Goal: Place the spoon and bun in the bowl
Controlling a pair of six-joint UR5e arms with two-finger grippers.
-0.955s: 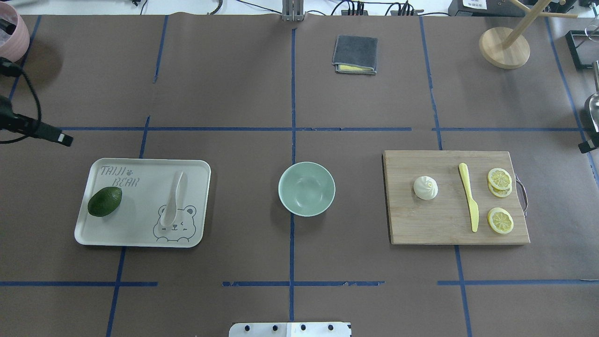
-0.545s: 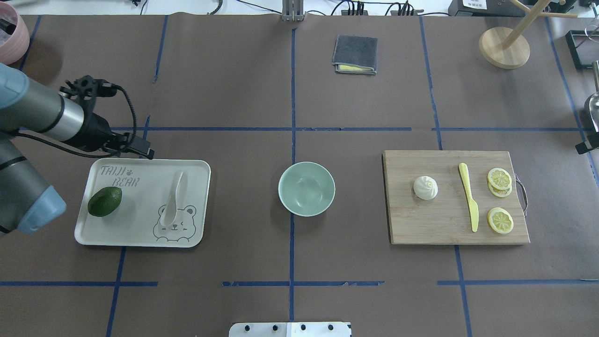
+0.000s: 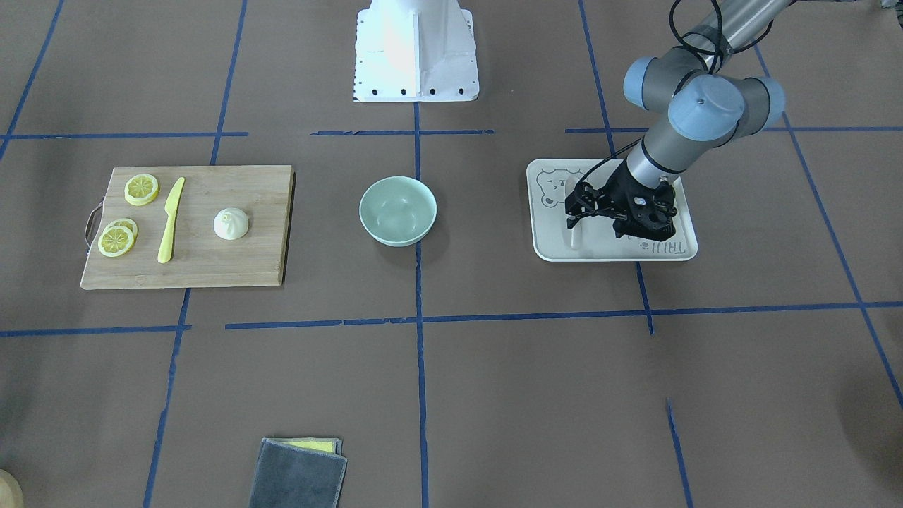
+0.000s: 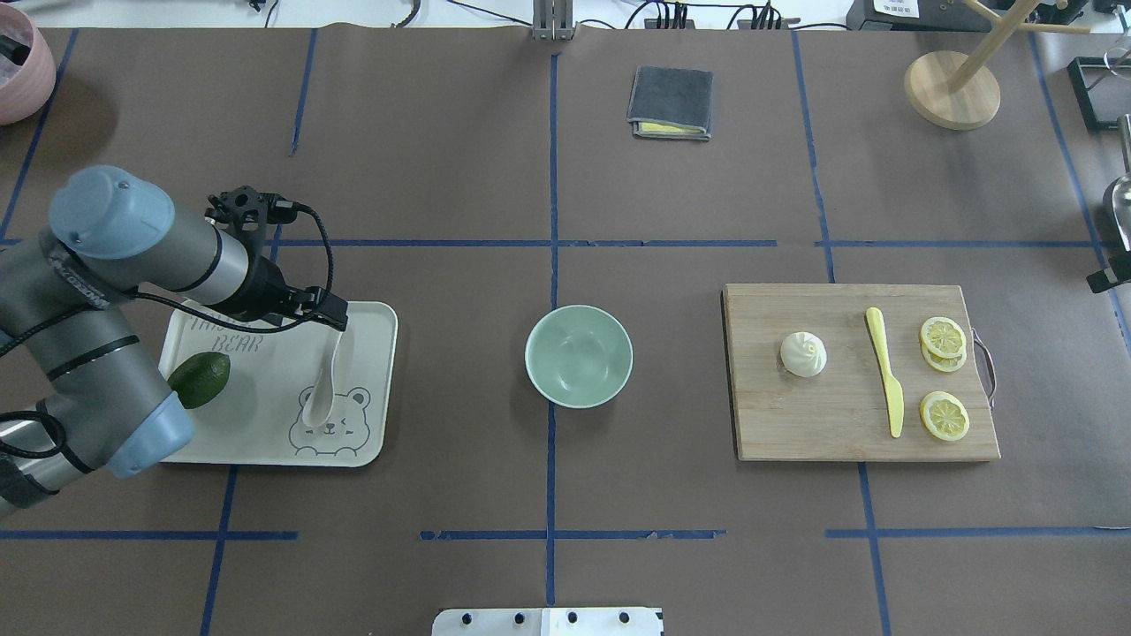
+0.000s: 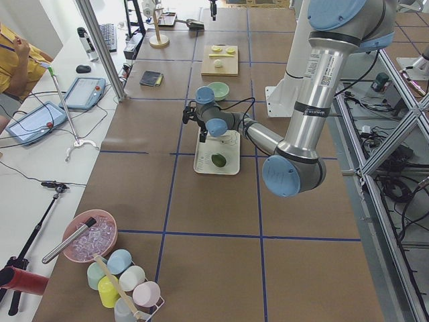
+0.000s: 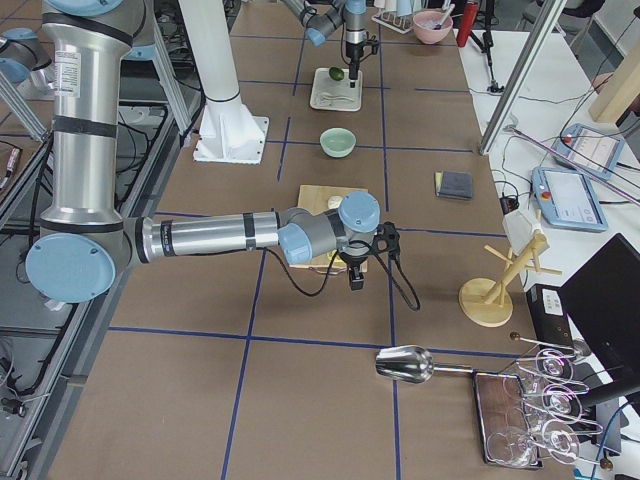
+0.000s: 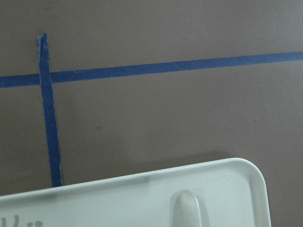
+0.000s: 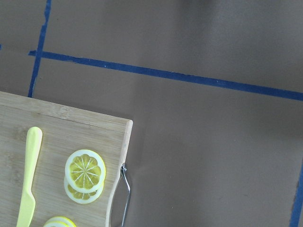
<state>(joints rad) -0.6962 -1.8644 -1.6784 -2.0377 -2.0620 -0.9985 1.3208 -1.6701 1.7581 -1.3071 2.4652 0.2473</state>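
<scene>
Spoon [image 4: 327,375] lies on tray [image 4: 375,353], handle end just below the left fingers [image 4: 329,308], newly swung in, their gap impossible to tell; grasp and bowl [image 4: 610,380] transfer outstanding.

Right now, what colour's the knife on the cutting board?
Pale yellow knife, lying on the wooden cutting board; the overhead view shows it best.

The worktop [image 4: 442,177] is covered in brown paper crossed by blue tape lines [image 4: 553,177]. A pale mint-green bowl [image 4: 579,355] sits near its middle. On the robot's left of the bowl lies a white tray [image 4: 265,389] with a bear drawing. On the bowl's right, well apart, lies a wooden cutting board [image 4: 822,424] with a metal handle. Beyond the bowl, away from the robot, lies a folded grey cloth [image 4: 671,102], and farther right a round wooden stand base [image 4: 952,90].
</scene>
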